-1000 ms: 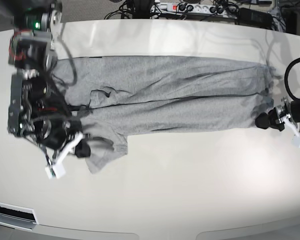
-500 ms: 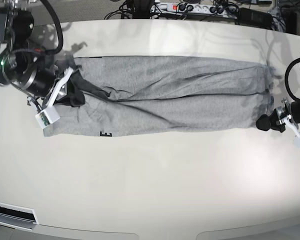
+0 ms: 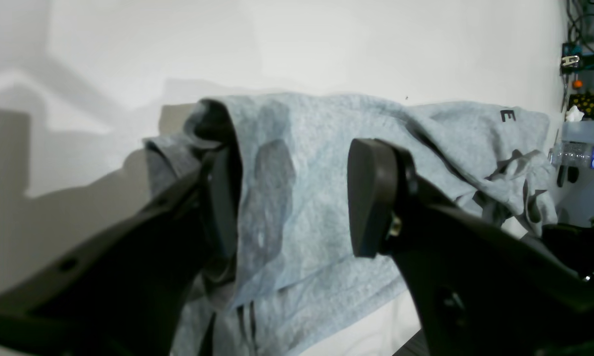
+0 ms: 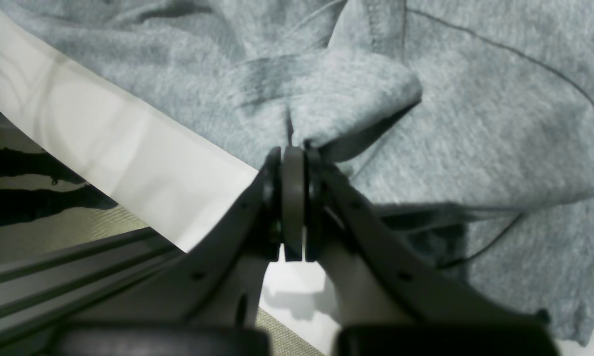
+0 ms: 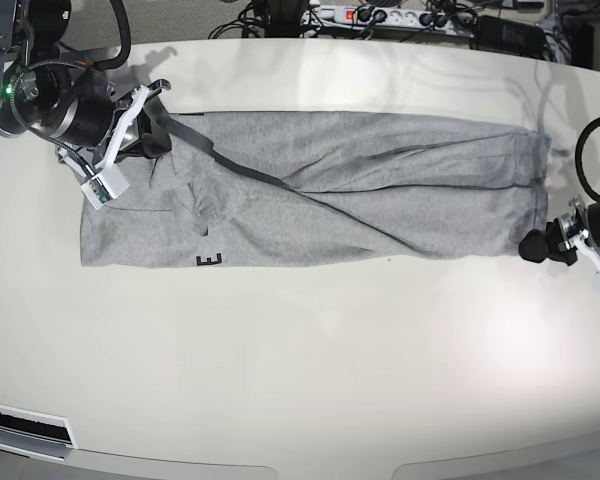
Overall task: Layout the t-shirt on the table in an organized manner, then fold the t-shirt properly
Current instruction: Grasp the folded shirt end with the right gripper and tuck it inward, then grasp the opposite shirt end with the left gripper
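Table: off-white, glossy. T-shirt: spread as a long band across the upper half, black "E" at its lower edge. Right gripper: at 10 o'clock, clamped on t-shirt fabric. Left gripper: at 3 o'clock, fingers apart, just beside the t-shirt's edge.

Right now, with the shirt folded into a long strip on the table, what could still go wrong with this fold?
1. The right gripper is shut on a bunched fold of the t-shirt; pulling further could drag the strip askew or leave that corner crumpled on release.
2. The left gripper is open at the other end, so nothing seems to anchor that end.
3. A diagonal crease crosses the strip, and a letter E peeks at the edge; uneven layers may get folded in.
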